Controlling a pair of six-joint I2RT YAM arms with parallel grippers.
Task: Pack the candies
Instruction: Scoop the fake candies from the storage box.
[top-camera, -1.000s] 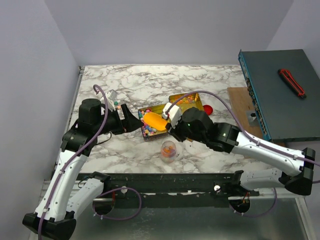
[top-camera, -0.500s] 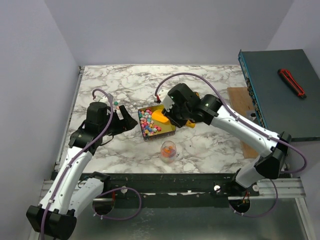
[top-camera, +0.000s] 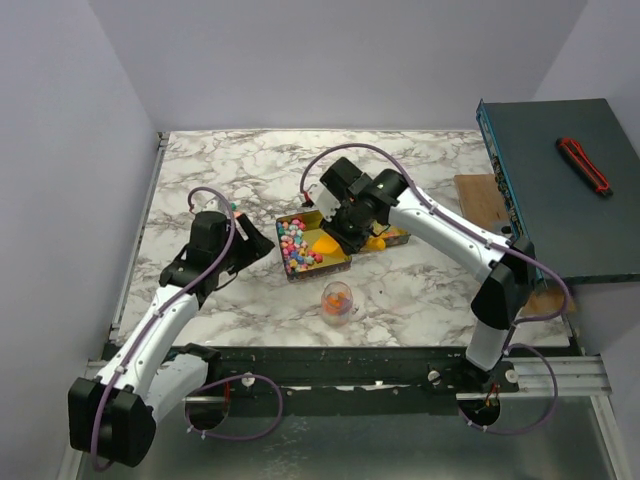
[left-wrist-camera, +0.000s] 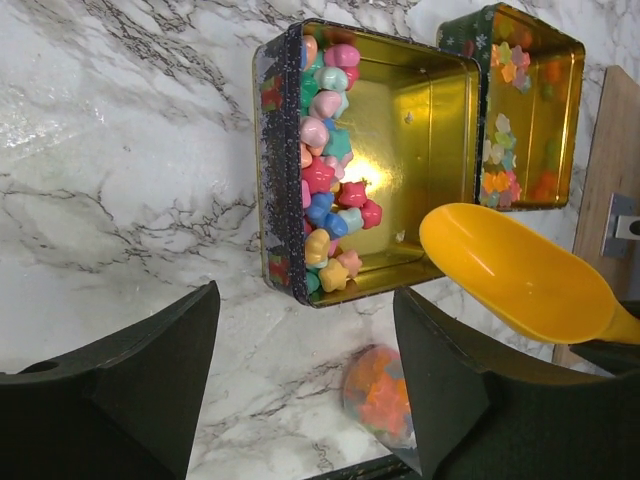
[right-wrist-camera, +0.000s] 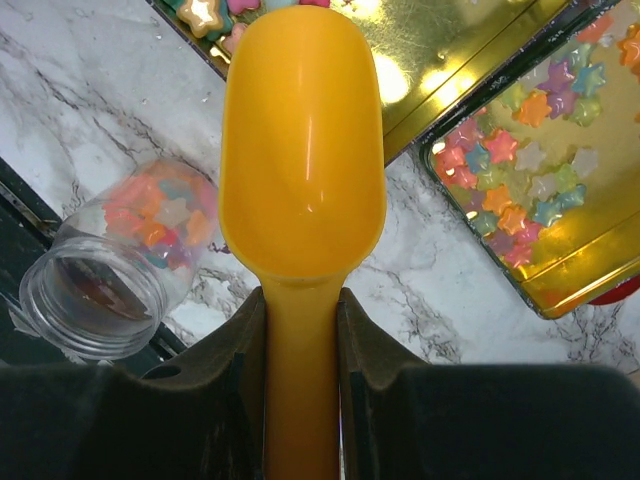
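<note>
Pinches the handle of the orange scoop in the right gripper (bowl empty), above the tin of candies. Holds the left gripper spread wide, gripping nothing, near the tin.

blocked: scoop in right pincer over tin | free: marble left of tin

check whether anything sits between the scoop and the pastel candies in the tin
Nothing visible does. The tin is open with no lid, the candies lie piled along one wall, and the empty scoop, clamped in the right gripper, hangs just above the tin.
</note>
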